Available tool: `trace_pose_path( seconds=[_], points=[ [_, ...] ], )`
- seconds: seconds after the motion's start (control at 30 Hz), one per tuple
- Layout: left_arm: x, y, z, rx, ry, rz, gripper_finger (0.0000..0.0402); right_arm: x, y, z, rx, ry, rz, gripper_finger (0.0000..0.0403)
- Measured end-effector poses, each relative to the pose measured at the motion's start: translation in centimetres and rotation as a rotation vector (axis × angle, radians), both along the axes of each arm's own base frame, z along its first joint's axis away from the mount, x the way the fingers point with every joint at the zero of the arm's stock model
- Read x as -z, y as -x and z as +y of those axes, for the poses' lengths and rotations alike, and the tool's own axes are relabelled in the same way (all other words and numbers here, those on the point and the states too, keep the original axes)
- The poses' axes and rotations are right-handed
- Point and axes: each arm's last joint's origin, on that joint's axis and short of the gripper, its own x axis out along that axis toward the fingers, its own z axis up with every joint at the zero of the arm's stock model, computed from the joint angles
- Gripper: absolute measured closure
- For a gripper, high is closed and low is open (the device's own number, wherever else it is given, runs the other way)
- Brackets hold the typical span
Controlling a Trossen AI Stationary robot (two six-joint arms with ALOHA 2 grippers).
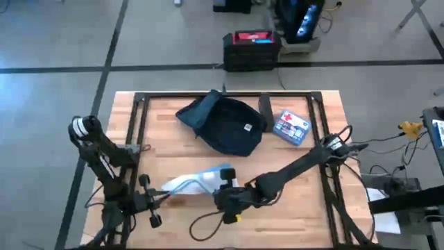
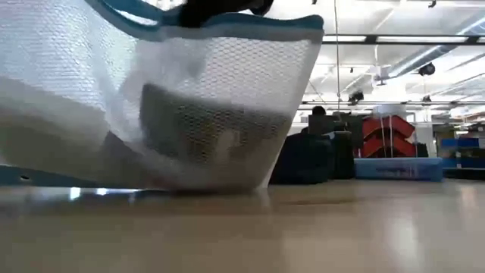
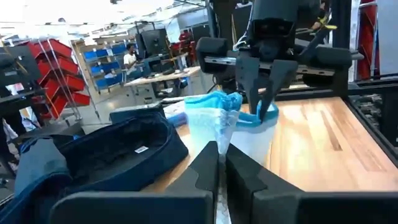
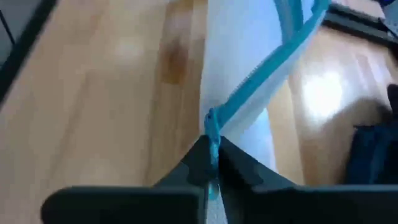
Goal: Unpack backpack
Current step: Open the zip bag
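Two dark jointed arms, black cables, left arm white-capped.

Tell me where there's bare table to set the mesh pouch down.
Free: the wooden table left of the dark navy fabric backpack, and its near right corner. Crowded: near centre, where both grippers hold the white mesh pouch.

Mesh pouch blocks the front; backpack probably reachable overhead.

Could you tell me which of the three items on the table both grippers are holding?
The clear mesh pouch with blue zipper trim: the right gripper pinches its zipper and the left gripper its other end. The dark navy backpack and small blue-white box lie untouched.
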Motion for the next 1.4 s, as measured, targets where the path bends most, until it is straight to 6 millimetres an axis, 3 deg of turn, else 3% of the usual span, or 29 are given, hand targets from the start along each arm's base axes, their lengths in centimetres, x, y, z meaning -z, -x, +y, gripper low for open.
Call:
trace_pose_path(
  seconds=[0.37, 0.63, 0.9, 1.4],
  points=[
    [0.0, 0.0, 0.0, 0.004, -0.003, 0.002, 0.0402, -2.4, 2.7, -0.1, 0.024, 0.075, 0.233, 0.0402],
    [0.0, 0.0, 0.0, 0.001, -0.005, 0.002, 0.0402, -3.9, 4.3, 0.4, 0.018, 0.032, 0.336, 0.0403],
    [0.0, 0.0, 0.0, 0.0, -0.006, 0.002, 0.0402, -3.9, 7.9, -1.2, 0.286, 0.077, 0.606, 0.0403],
    [0.0, 0.3, -0.1, 0.012, -0.004, 0.001, 0.0402, -4.5, 8.9, -2.1, 0.351, 0.117, 0.529, 0.0403]
  ],
)
